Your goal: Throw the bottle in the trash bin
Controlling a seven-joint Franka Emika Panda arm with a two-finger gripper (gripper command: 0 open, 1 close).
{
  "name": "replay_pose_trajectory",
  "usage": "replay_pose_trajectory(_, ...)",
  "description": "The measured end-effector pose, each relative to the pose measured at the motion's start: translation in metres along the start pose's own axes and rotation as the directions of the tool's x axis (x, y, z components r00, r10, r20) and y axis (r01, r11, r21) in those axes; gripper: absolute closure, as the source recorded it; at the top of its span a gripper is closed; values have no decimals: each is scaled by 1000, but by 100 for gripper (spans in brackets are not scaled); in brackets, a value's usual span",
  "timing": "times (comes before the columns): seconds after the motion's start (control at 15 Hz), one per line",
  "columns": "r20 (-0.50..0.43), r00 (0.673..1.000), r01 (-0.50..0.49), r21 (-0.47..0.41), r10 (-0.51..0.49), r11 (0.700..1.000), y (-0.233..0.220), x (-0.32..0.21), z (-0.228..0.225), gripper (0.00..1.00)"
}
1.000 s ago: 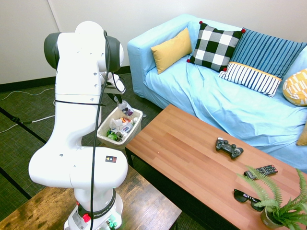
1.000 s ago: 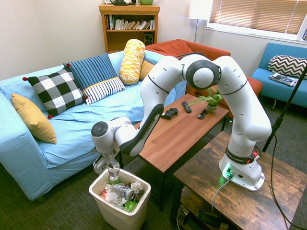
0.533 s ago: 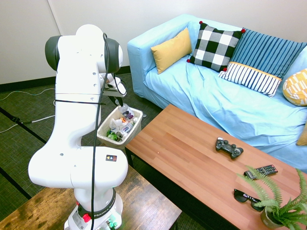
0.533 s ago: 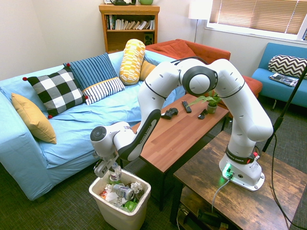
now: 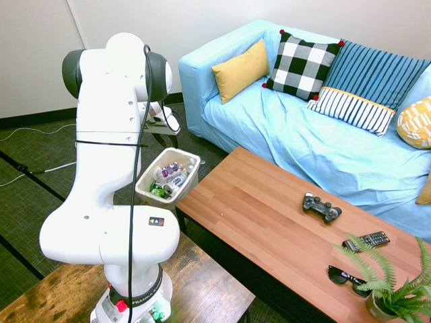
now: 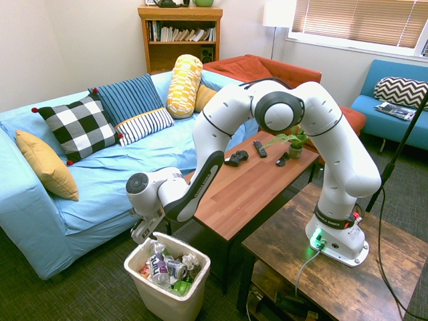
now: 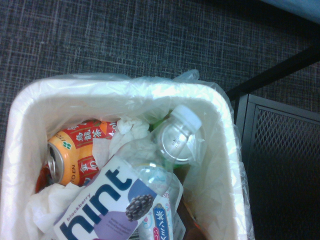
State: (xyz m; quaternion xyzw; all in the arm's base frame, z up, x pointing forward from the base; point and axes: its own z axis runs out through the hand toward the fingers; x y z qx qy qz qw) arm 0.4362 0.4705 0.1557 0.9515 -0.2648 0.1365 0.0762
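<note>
dark grey woven carpet floor (image 5: 47, 151): off-white plastic wastebasket (image 6: 169, 294), light-blue fabric-covered sofa (image 5: 269, 134) | reddish-brown wooden coffee table (image 5: 256, 222): black game controller (image 5: 322, 208), black remote control (image 5: 367, 241), black sunglasses (image 5: 349, 280), green potted fern (image 5: 390, 286) | dark-brown wood-grain table (image 6: 361, 281): white robot arm (image 6: 344, 174)

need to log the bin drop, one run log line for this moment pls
bottle: in trash bin, atop litter | hand: above bin, open | task: looks done
</note>
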Motion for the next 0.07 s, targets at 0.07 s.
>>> replay_pose_trajectory(0.07,1,1000,-1,0,1,1000,1,1,0,0)
